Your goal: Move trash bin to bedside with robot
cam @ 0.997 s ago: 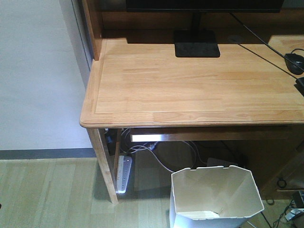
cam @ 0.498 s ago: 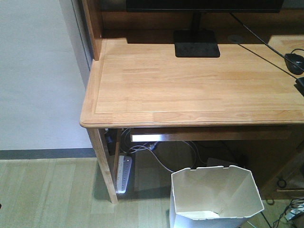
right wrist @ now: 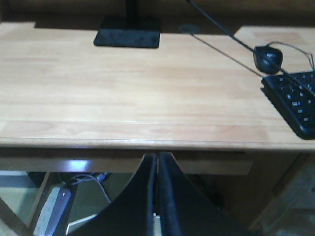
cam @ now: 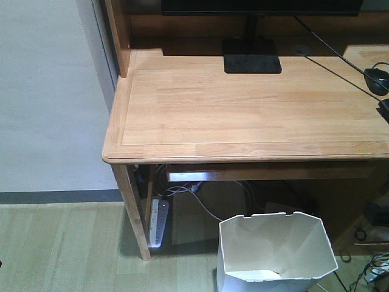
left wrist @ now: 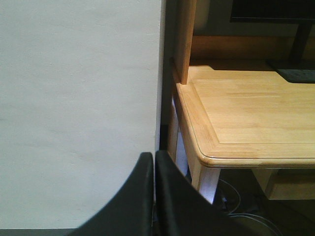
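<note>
The white faceted trash bin (cam: 276, 252) stands on the floor under the front edge of the light wooden desk (cam: 243, 109), open side up, pale inside. Only part of my right gripper shows in the front view, at the right edge. My left gripper (left wrist: 154, 158) is shut and empty, raised in front of the white wall beside the desk's left corner. My right gripper (right wrist: 157, 158) is shut, its tips level with the desk's front edge. A pale strip (right wrist: 82, 224) shows low and left of its fingers; I cannot tell if it is the bin's rim. The bed is out of view.
A monitor stand (cam: 251, 62), mouse (cam: 377, 79) and keyboard (right wrist: 295, 101) lie on the desk. A power strip (cam: 158, 222) and several cables lie under it by the left desk leg (cam: 134, 213). A white wall (cam: 48, 91) is at the left, wooden floor (cam: 67, 249) below.
</note>
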`<state>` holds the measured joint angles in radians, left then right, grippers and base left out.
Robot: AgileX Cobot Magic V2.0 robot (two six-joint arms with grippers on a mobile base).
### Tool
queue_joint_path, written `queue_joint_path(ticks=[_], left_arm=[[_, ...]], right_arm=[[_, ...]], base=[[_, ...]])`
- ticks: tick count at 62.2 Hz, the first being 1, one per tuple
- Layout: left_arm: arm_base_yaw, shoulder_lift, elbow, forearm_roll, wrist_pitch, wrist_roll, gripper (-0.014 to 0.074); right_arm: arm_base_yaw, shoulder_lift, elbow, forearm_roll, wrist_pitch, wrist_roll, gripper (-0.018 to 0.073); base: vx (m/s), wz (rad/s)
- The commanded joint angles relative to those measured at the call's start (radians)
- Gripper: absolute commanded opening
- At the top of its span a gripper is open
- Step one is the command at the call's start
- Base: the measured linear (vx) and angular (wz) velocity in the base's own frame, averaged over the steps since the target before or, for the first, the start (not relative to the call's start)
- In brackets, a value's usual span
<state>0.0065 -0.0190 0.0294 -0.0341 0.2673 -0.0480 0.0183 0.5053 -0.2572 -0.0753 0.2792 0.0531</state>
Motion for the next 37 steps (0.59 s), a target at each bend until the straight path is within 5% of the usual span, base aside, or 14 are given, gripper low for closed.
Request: queue_joint_path(ticks=[1, 12, 30, 37], left_arm=[[-0.002, -0.010, 0.029, -0.009, -0.074, -0.008, -0.0006], [-0.002, -0.010, 0.029, -0.009, -0.074, -0.008, -0.0006], [-0.002, -0.010, 0.029, -0.009, -0.074, -0.008, -0.0006], [-0.002, -0.010, 0.029, -0.009, -0.074, -0.008, -0.0006]], right_arm=[[-0.004, 0.009, -0.037, -0.008, -0.031, 0.002, 0.0014], [-0.004, 0.009, -0.037, -0.009, -0.002, 0.002, 0.0125], [-0.004, 0.009, -0.037, -0.011, 0.023, 0.000, 0.0503], [-0.004, 0.009, -0.033, -0.012, 0.027, 0.000, 0.0579]], base=[[0.00, 0.00], [0.00, 0.00], [0.00, 0.00], [0.00, 0.00]])
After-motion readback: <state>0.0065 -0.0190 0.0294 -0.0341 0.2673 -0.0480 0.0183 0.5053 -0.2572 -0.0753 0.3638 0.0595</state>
